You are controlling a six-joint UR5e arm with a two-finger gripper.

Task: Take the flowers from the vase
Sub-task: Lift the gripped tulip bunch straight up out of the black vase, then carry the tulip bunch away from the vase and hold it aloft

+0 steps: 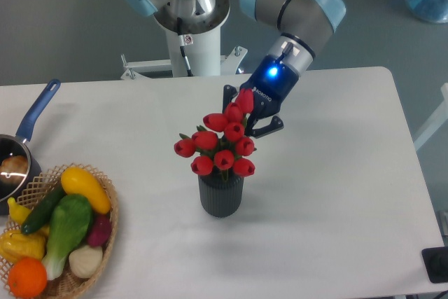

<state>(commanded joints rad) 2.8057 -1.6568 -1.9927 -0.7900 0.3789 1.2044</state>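
Note:
The flowers (220, 148), a tight bunch of red tulip buds with short green leaves, hang tilted just above the vase (221, 196), a dark ribbed cylinder standing mid-table. Their lowest buds sit close over its mouth, and whether the stems still reach inside is hidden. My gripper (246, 113) comes in from the upper right, its blue light lit, and is shut on the upper right side of the bunch. One bud sticks up between its dark fingers (272, 126).
A wicker basket (106, 197) of fruit and vegetables sits at the front left. A saucepan with a blue handle (38, 110) lies at the left edge. The arm's base (187, 26) stands behind the table. A black object (435, 265) is at the front right corner.

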